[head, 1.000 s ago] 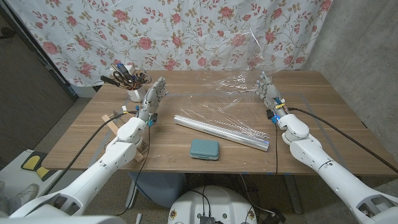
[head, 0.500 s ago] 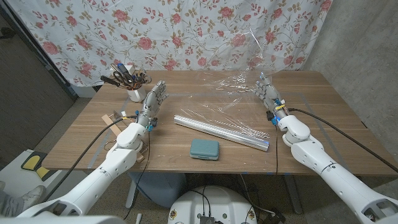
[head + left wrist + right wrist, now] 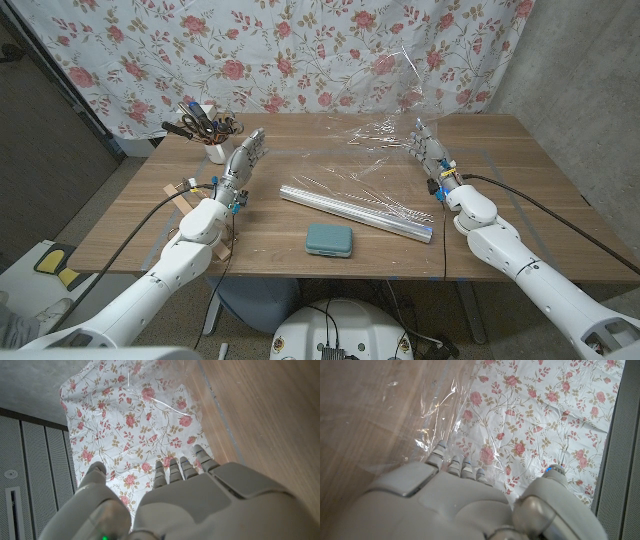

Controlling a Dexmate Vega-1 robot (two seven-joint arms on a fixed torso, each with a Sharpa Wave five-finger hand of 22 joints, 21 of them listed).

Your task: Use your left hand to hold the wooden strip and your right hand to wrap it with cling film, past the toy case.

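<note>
A pale wooden strip point(image 3: 177, 199) lies near the table's left edge, partly hidden under my left forearm. My left hand point(image 3: 243, 160) is raised beyond it, fingers straight and apart, holding nothing; the left wrist view shows its palm point(image 3: 200, 505). A long silvery cling film roll point(image 3: 355, 211) lies slantwise mid-table, with crumpled clear film point(image 3: 372, 138) spread behind it. The teal toy case point(image 3: 329, 240) sits in front of the roll. My right hand point(image 3: 428, 148) stands with its fingers extended at the film's right edge point(image 3: 435, 415); I cannot tell whether it touches the film.
A white cup of scissors and tools point(image 3: 207, 130) stands at the back left. A floral curtain point(image 3: 300, 50) hangs behind the table. Bare wood shows along the table's front edge point(image 3: 300, 272) and at its right end point(image 3: 540, 200).
My left hand and forearm have swung a little to the left and nearer to me. The right hand has barely moved.
</note>
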